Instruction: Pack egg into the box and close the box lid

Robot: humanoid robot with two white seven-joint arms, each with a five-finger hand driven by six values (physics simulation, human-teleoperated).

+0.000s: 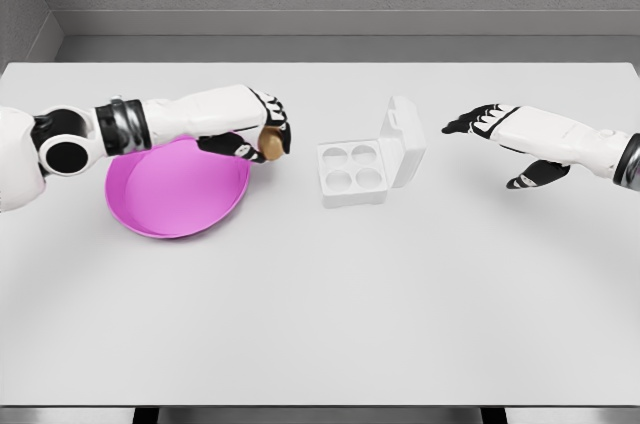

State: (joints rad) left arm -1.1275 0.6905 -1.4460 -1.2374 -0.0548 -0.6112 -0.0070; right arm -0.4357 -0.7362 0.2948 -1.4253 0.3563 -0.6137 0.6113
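The left hand (262, 134) is clamped around the brown egg (270, 142), which is likely light, smooth and fragile, so a gentle fingertip cradle around its middle suits it, while the right hand (505, 134) hovers with fingers spread beside the open 4-cup egg box (352, 172).

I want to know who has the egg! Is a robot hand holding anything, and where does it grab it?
The left hand holds the brown egg around its sides, at the pink plate's edge. The right hand is open, holding nothing.

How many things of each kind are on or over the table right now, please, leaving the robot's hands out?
Egg, brown, held in the left hand: 1
Plate, pink: 1
Egg box, white, lid open, four empty cups: 1
Total: 3
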